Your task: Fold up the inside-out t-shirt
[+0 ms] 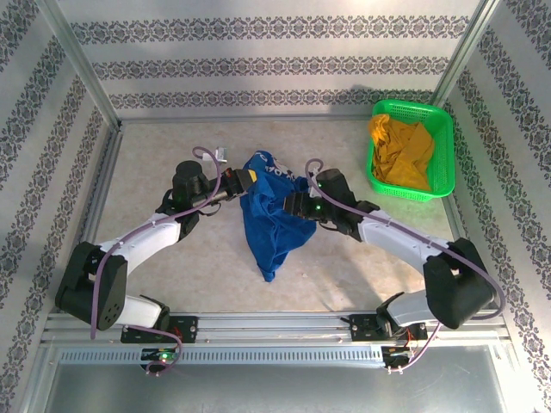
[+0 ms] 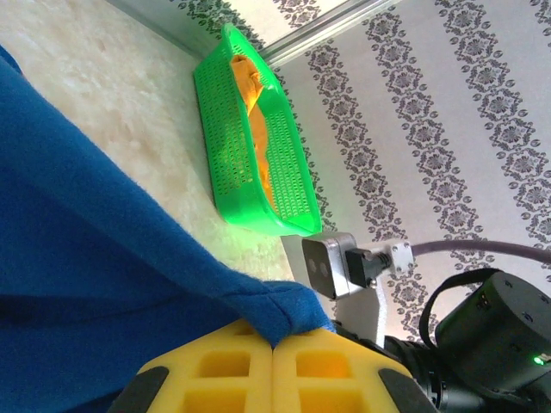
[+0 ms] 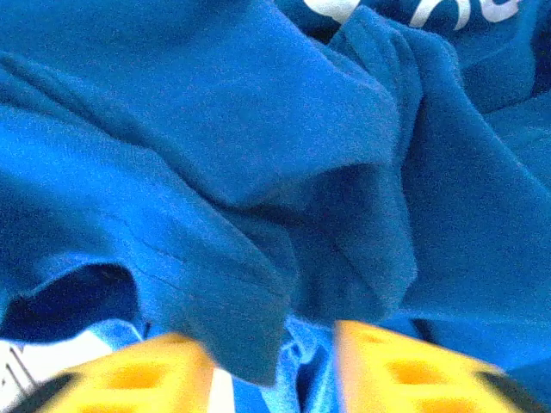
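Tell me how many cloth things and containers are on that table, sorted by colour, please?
Blue: 1, the t-shirt
Mustard-yellow: 1, the garment lying in the basket
Green: 1, the basket
Total: 3

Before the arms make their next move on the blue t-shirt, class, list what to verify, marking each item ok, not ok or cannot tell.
1. Left end effector shut on the t-shirt: ok.
2. Right end effector gripping cloth: not ok, jaws apart, fabric loose between.
3. t-shirt spread flat on the table: not ok, bunched.
4. Green basket apart from the t-shirt: ok.
5. t-shirt turned right side out: cannot tell.
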Tool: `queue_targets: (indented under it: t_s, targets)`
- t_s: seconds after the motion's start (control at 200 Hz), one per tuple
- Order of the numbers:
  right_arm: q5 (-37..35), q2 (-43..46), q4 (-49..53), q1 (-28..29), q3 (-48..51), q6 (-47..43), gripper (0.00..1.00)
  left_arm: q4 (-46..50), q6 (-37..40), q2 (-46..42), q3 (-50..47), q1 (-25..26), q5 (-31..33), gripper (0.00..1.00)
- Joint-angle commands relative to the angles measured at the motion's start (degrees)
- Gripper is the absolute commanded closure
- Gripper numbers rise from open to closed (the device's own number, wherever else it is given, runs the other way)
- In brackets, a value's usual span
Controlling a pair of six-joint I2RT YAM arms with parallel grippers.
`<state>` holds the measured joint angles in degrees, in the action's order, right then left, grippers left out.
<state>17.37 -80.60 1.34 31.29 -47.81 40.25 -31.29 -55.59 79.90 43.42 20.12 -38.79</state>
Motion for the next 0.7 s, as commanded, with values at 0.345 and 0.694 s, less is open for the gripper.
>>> queue_targets:
  t_s: [0.345, 0.694]
  targets:
    - [28.85, 11.75, 1.33, -8.40, -13.99, -0.20, 1.00, 7.37, 0.74, 4.01, 3.09, -1.98, 9.47, 1.00]
    - [28.02, 8.41, -8.11, -11.61, 0.76, 2.74, 1.00, 11.23, 6.71, 4.25, 6.88, -3.13, 4.29, 0.53]
